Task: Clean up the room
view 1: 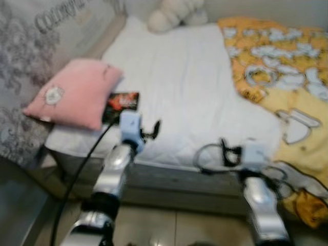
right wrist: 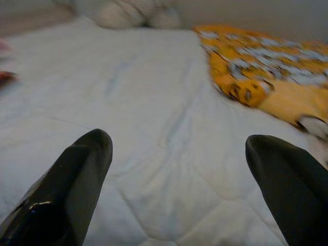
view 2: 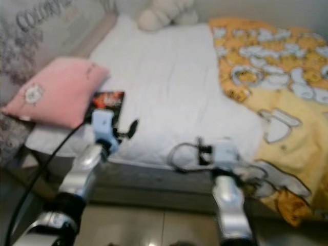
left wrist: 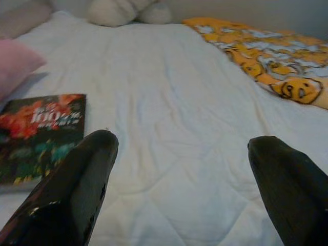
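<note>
Book (left wrist: pixel 41 136) with dark, red-flowered cover lies flat on white bed (view 1: pixel 174 87); both tools (left wrist: pixel 182 148) (right wrist: pixel 179 148) gape empty.

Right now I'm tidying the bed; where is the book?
The book lies on the white bed, robot's left, partly tucked under the pink pillow.

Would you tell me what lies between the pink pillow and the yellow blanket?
Bare white sheet, apart from a book beside the pillow; the blanket lies opposite, in the left eye view.

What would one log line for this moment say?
left gripper: open, over bed near book | right gripper: open, over bed | pink pillow beside book
</note>
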Controlling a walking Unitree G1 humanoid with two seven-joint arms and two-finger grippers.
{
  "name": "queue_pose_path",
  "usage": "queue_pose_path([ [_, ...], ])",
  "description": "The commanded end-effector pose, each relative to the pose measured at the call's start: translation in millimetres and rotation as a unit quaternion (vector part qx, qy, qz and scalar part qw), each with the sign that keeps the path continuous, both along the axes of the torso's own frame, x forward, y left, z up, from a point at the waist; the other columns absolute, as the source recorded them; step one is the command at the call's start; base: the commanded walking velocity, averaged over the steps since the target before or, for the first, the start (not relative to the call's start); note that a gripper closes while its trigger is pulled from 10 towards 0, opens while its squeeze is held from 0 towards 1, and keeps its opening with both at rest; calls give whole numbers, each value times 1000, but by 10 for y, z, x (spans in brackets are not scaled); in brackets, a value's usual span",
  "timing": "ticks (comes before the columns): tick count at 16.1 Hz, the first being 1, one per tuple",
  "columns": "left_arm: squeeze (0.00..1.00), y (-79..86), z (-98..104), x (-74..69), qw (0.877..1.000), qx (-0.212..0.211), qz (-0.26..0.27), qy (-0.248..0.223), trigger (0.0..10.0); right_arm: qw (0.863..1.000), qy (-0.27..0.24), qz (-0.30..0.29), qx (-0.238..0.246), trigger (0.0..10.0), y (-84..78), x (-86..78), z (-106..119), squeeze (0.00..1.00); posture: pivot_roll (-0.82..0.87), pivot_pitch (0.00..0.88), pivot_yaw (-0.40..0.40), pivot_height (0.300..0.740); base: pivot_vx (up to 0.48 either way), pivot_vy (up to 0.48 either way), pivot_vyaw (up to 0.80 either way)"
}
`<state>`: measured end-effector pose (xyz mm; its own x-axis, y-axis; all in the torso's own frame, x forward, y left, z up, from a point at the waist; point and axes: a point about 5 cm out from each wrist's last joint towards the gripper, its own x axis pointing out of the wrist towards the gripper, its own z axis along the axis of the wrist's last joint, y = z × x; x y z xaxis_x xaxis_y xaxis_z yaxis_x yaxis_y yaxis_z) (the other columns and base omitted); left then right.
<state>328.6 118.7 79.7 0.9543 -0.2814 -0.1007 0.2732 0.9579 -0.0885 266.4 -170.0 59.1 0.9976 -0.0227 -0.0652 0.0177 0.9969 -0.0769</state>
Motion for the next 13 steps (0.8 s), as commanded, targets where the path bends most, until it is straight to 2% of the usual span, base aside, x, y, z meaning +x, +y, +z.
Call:
queue_pose_path([
  [1, 1000, -33, -11, 2, 1000, -6, 5, 5, 10000, 1000, -9, 3, -6, 10000, -26, 36, 36, 0, -30, 0, 39, 740, 0, -472, 0],
  [3, 1000, -118, -15, -3, 1000, -4, -7, 5, 10000, 1000, -4, 6, -13, 10000, -17, 68, 28, 0, -26, 0, 35, 740, 0, -472, 0],
  [4, 0, -169, 13, -18, 1000, 12, -25, -15, 10000, 1000, 0, 2, -8, 10000, -34, 80, 21, 0, -21, 0, 31, 740, 409, 0, -750],
  [6, 0, -146, 16, -18, 999, 21, -15, -20, 10000, 1000, -7, 6, -8, 10000, -51, 81, 27, 0, -15, 0, 30, 740, 0, 0, -766],
  [8, 0, -26, -46, 3, 1000, 16, 20, 7, 10000, 999, -6, 21, -23, 10000, -49, 104, 40, 0, -12, 0, 27, 740, 0, -214, 0],
  [11, 0, -53, -46, -4, 999, 34, 12, -3, 10000, 1000, -14, 5, -10, 10000, -96, 97, 57, 0, -11, 0, 24, 740, 0, -426, 502],
  [13, 0, -68, -58, -11, 999, 34, 0, -1, 10000, 1000, -2, -18, -6, 10000, -212, 14, -18, 0, -17, 0, 28, 740, 244, -411, 494],
])
